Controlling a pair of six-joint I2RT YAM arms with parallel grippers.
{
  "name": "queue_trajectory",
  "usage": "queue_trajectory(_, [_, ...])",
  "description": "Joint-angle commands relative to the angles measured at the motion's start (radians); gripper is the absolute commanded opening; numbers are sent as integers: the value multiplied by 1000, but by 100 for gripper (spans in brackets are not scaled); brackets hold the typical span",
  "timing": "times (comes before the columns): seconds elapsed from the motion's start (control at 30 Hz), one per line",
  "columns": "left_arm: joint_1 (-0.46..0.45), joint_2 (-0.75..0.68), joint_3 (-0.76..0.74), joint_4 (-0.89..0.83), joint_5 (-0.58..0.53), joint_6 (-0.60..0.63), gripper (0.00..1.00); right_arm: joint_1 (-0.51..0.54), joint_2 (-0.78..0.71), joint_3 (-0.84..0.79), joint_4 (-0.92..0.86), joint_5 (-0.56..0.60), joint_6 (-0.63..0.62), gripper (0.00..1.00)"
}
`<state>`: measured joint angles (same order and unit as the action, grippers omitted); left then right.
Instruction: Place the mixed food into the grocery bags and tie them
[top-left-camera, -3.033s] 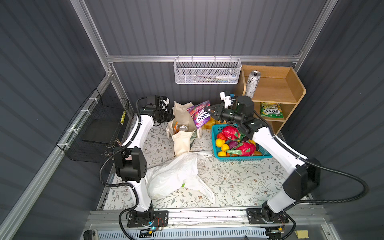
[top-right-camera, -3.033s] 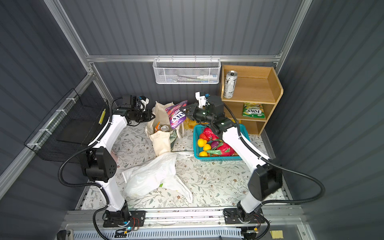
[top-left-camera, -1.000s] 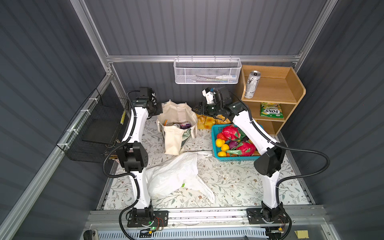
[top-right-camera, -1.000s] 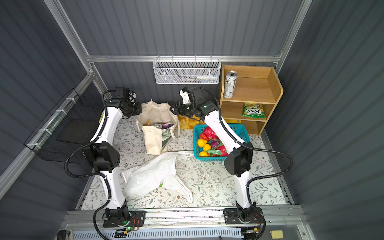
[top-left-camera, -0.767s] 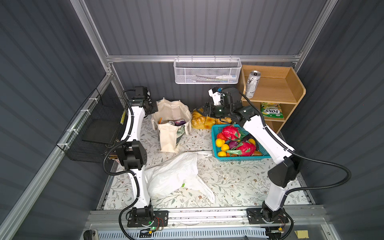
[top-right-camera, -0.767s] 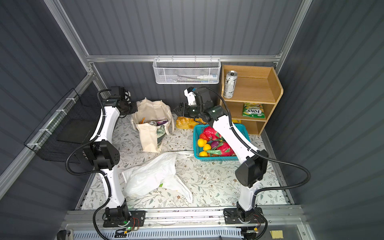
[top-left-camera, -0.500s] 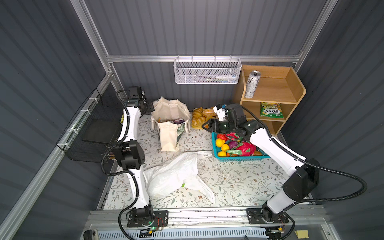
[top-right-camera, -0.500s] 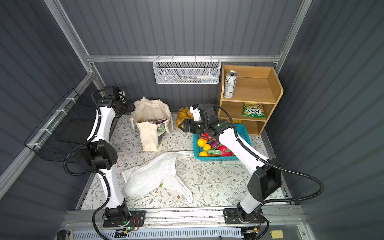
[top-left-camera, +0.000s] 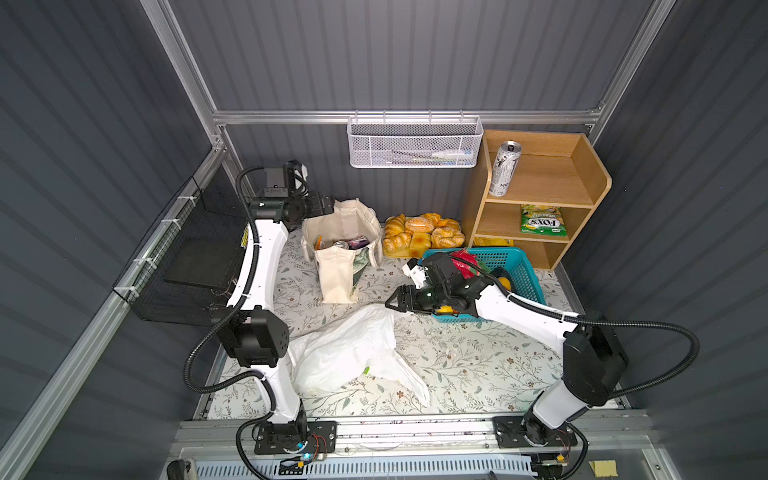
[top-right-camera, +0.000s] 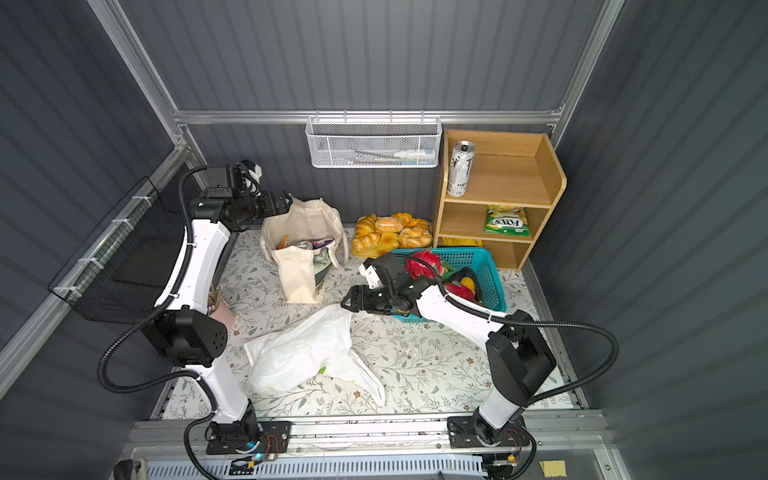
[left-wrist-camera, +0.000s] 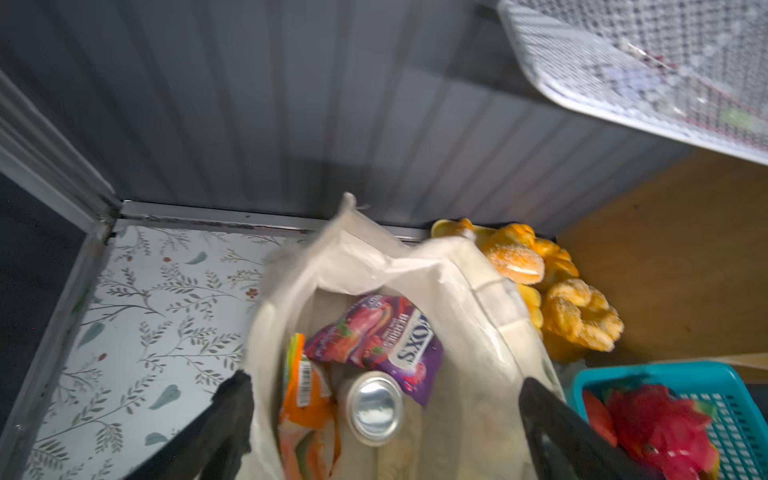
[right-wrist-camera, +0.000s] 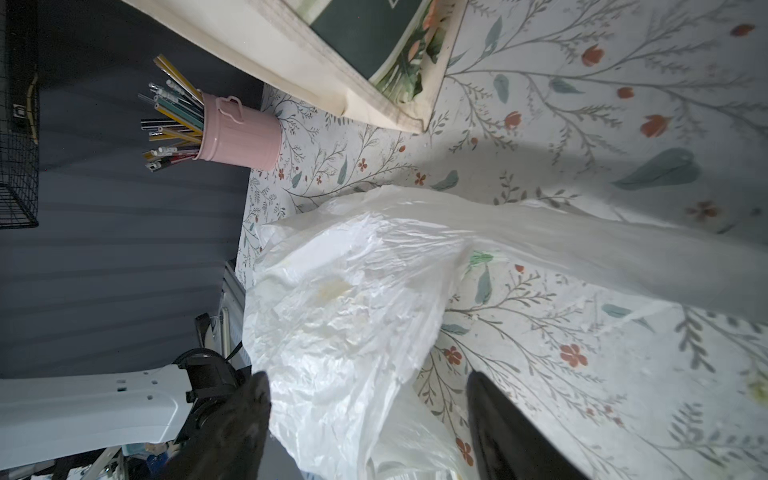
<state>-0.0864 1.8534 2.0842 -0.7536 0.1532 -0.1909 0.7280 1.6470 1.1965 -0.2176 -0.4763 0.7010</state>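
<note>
**Two bags, two claws, both claws spread**

Counted in both top views: two grocery bags, two arms, two drink cans, two FOX'S pouches, three baskets.

The cream canvas tote (top-left-camera: 336, 278) stands open at the back left of the tabletop (top-left-camera: 478, 361). The white plastic carrier (top-left-camera: 345, 353) lies crumpled in front of it, close by. One silver-white can (top-left-camera: 503, 168) stands upright on the top level of the wooden shelf (top-left-camera: 582, 166), and a green FOX'S pouch (top-left-camera: 542, 221) leans one level lower. The baskets are a blue one (top-left-camera: 519, 266) holding fruit, a white wire one (top-left-camera: 415, 145) on the back wall and a black wire one (top-left-camera: 187, 266) on the left wall. A heap of pastries (top-left-camera: 422, 235) sits between tote and shelf.

The left claw (top-left-camera: 329, 205) hangs at the tote's back left rim, its fingers spread wide and gripping nothing. The left wrist view alone lays out the tote's contents: the second can (left-wrist-camera: 376, 407) seen end-on, the purple FOX'S pouch (left-wrist-camera: 374, 336) above it, and one orange-yellow packet (left-wrist-camera: 305, 395) beside both.

The right claw (top-left-camera: 388, 302) hovers low at the carrier's upper edge, fingers apart (plastic fills the gap in the right wrist view, though contact cannot be told). That view also shows a pink tin (right-wrist-camera: 239, 139) of pencils whole; a top view shows only a sliver of it behind the left arm.
</note>
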Motion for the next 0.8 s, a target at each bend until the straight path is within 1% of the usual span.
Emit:
queue_trajectory(0.0, [-20,-73,-78,1,-14,-2,100,13,40,3,101,-54,68,74])
queue_trajectory(0.13, [-21,-140,-144,0,-20,-17,100,32,73,8,113,-59,85,74])
queue_trajectory(0.3, [-21,-182,-189,-16,-6,-16,100,40,61,-25,118,-52,97,74])
queue_trajectory(0.5, [-21,-195,-213,-36,6,-6,100,51,51,-68,154,-90,140,73])
queue_trajectory(0.67, [-21,-208,-233,-47,5,13,100,55,8,-115,165,-77,151,73])
queue_trajectory(0.77, [-22,-204,-245,-57,6,18,100,55,10,-114,175,-85,159,74])
